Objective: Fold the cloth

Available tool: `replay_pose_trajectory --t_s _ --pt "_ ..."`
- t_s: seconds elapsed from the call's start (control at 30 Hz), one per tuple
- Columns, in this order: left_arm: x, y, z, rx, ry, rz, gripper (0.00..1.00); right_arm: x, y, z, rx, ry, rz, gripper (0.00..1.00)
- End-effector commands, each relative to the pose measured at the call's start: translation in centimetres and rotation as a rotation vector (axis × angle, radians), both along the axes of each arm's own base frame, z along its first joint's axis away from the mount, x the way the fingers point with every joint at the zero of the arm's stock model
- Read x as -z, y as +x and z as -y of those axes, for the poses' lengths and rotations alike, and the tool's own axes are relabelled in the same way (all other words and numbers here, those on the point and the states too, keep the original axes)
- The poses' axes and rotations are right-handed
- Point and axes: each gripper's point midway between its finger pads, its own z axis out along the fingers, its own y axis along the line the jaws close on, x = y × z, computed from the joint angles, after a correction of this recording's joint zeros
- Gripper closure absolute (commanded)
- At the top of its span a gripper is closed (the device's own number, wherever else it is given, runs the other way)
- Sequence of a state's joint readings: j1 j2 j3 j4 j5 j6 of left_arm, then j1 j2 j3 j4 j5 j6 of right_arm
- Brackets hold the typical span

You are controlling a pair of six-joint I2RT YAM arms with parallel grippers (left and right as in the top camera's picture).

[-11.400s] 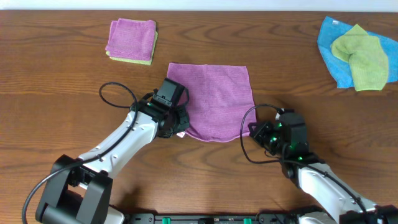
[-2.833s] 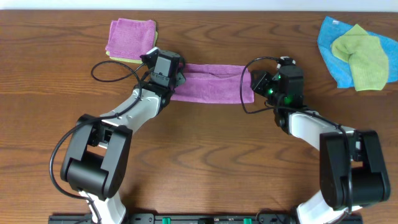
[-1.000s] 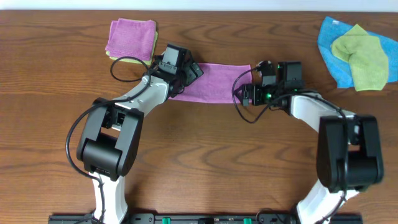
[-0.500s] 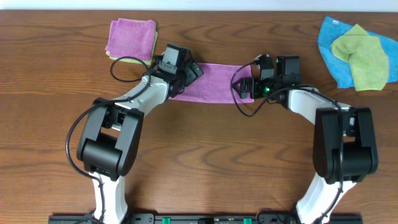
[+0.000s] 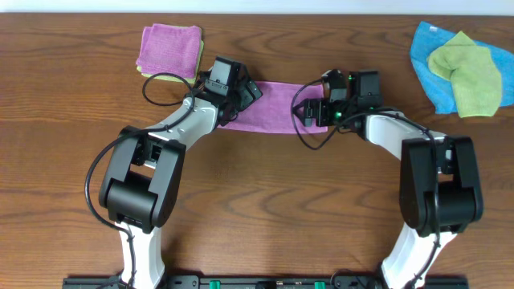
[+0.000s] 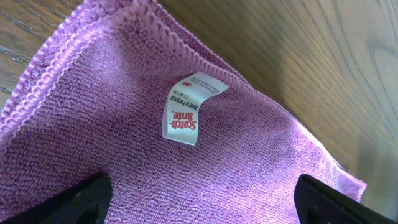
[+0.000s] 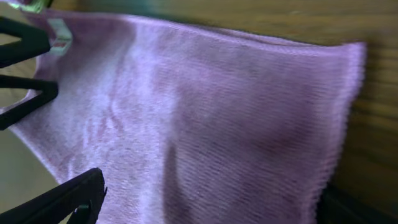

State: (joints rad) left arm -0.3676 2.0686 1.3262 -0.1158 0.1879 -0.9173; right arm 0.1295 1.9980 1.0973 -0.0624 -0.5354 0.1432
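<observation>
Cloth (image 5: 277, 106), purple-lilac and ribbed, lies flat on the wooden table (image 5: 265, 201) as a narrow strip, up toward twelve o'clock from the table's middle, its long side running from nine to three o'clock. The left gripper (image 5: 245, 95) sits over the strip's nine o'clock end and the right gripper (image 5: 315, 111) over its three o'clock end, the two facing each other along the strip. Both have their jaws spread wide apart. In each wrist view the dark fingertips (image 6: 68, 199) stand out at the two lower corners with the fabric spread between them, and neither pair pinches it. A white sewn-in label (image 6: 186, 106) lies face up near the hemmed edge under the left wrist camera. Over at ten o'clock sits a small folded stack (image 5: 169, 52), purple on top with a green edge showing beneath. At two o'clock a lime-green cloth (image 5: 466, 71) lies crumpled on top of a bright blue cloth (image 5: 430, 68), well apart from the arms.
</observation>
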Motion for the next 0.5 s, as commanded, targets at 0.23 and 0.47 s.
replay_pose_trajectory --t_s 0.23,0.47 --pt "0.9 -0.3 0.2 0.003 -0.004 -0.027 0.05 5.8 -2.8 1.2 0.114 -0.135 -0.175 0.67" --pt "0.8 -0.3 0.2 0.003 -0.005 -0.025 0.05 5.8 -1.2 3.3 0.19 -0.229 -0.112 0.99"
